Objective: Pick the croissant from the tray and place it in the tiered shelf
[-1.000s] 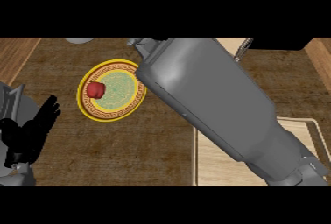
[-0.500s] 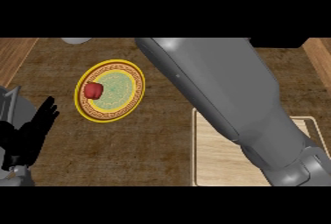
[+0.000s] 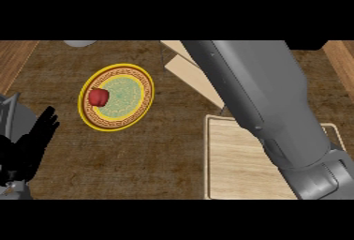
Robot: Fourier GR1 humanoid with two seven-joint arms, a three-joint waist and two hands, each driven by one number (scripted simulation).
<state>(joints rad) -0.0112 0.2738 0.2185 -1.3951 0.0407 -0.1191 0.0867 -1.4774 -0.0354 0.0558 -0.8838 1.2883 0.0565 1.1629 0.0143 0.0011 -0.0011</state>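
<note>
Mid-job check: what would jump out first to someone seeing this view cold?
The grey right forearm fills the right half, running from the lower right toward the top and crossing the wooden tray. Left of it lies a yellow-rimmed plate with a red item at its left side. The black left hand rests open at the left edge.

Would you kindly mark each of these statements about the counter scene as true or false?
1. A red object lies on the yellow-rimmed plate. True.
2. The left hand is curled round the croissant. False: it rests open at the view's left edge, fingers up, holding nothing.
3. The right forearm crosses above the wooden tray. True.
4. The right hand shows clearly over the plate. False: it is out of view.
5. The plate sits on the tray. False: it lies on the counter, left of the tray.
</note>
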